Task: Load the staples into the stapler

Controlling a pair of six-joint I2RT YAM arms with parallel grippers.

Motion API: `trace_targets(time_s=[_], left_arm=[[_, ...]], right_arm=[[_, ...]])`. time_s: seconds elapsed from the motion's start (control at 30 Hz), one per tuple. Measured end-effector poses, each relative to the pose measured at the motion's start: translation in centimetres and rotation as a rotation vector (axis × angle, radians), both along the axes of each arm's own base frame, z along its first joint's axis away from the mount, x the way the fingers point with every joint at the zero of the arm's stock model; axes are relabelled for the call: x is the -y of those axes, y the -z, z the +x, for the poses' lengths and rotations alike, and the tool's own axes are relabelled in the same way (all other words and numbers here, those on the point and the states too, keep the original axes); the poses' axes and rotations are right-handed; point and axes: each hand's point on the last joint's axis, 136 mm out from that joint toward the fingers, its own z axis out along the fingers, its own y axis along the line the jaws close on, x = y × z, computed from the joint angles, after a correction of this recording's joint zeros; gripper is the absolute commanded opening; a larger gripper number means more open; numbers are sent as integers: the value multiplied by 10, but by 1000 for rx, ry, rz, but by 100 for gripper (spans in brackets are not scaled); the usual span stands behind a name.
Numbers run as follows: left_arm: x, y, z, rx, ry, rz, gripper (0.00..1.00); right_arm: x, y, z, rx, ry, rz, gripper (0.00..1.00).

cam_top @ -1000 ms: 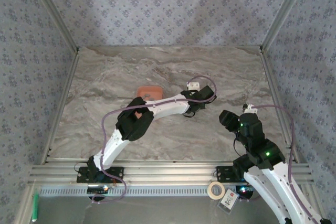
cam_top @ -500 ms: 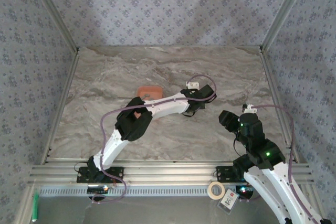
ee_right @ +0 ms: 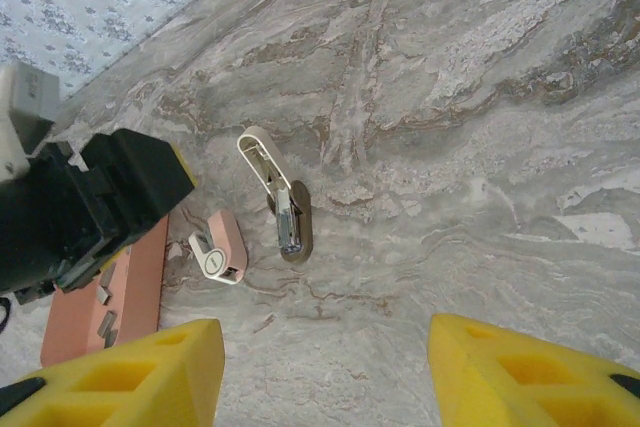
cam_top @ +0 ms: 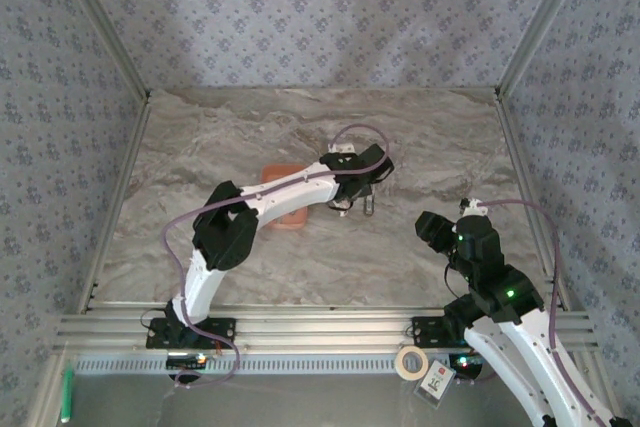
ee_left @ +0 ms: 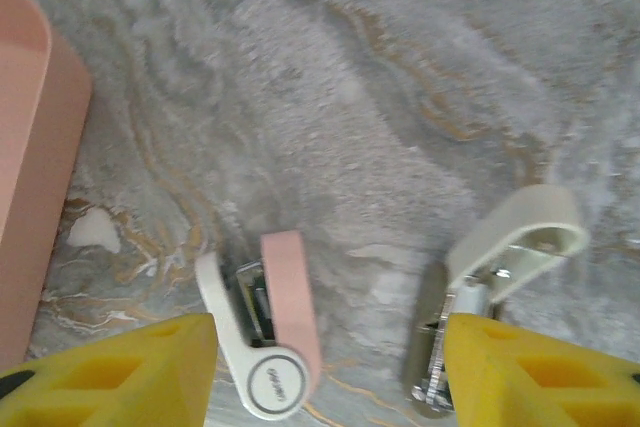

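The stapler (ee_right: 288, 209) lies on the marble table with its white lid (ee_left: 520, 237) swung up and its metal channel (ee_left: 435, 347) bare. A small pink-and-white device (ee_left: 275, 332) lies just left of it (ee_right: 220, 247). The salmon-orange tray (ee_right: 120, 292) holds several dark staples (ee_right: 104, 295), and my left arm (cam_top: 300, 192) crosses above it (cam_top: 285, 219). My left gripper (ee_left: 320, 387) hangs open above both items, the device by its left finger and the stapler by its right one. Nearer the table's front, my right gripper (ee_right: 320, 377) is open and holds nothing.
Patterned fabric walls close the table on three sides. An aluminium rail (cam_top: 320, 332) runs along the near edge, with a tape roll (cam_top: 408, 360), a card (cam_top: 437, 383) and a green pen (cam_top: 66, 392) below it. Bare marble lies to the right of the stapler.
My left gripper has opened, and its wrist has swung left and slightly away. The right arm has stayed where it was.
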Motion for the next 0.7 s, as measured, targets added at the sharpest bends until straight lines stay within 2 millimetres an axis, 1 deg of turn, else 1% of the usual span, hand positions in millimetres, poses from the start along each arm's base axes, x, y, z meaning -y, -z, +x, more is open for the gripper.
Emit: trace_targets(time_s=[0.07, 0.17, 0.33, 0.53, 0.7], left_arm=[[-7, 10, -3, -27, -11, 15, 62], [-11, 18, -5, -51, -15, 18, 62], [-8, 24, -8, -77, -9, 6, 62], [-6, 47, -11, -122, -3, 25, 61], [-7, 59, -12, -149, -5, 33, 56]], right_arm=[[0, 0, 0, 0, -1, 0, 57], [-1, 0, 0, -1, -4, 2, 57], [-1, 0, 0, -1, -5, 4, 57], [-1, -1, 1, 5, -5, 7, 57], [-1, -1, 1, 5, -5, 7, 57]])
